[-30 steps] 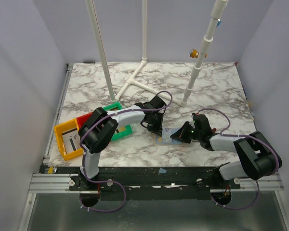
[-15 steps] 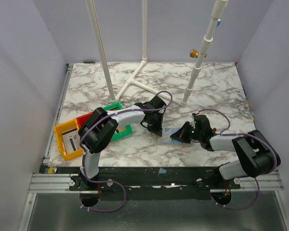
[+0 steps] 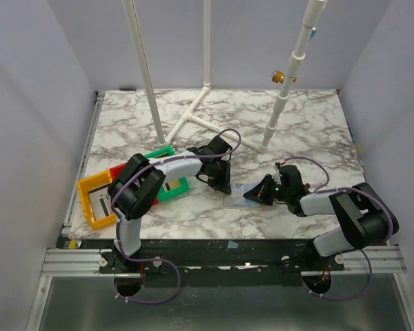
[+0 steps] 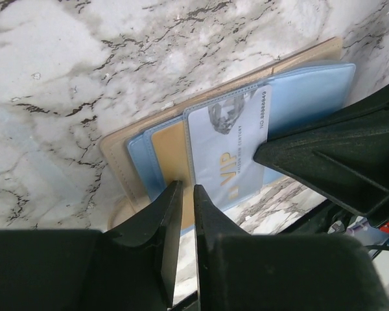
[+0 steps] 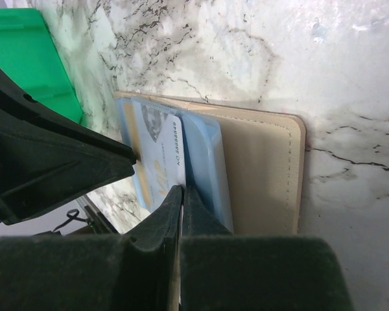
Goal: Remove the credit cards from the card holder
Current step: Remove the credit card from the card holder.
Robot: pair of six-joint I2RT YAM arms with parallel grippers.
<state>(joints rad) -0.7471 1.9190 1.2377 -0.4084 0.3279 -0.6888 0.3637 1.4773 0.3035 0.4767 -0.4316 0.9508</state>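
While pinning card holder (image 5: 262, 168) flat on table (image 3: 310, 131) with right pincer (image 5: 181, 189) pressed together, just cracked left pincer (image 4: 185, 188) from shut to narrow gap (nothing pinched); leaves pale blue credit card (image 4: 228, 152) partly slid out, not freed.

Left pincer (image 3: 223, 186) and right pincer (image 3: 249, 196) hem the card holder (image 3: 233, 201); green bin (image 3: 163, 152) crowds leftward; far bench (image 3: 317, 138) passable between poles (image 3: 284, 103).
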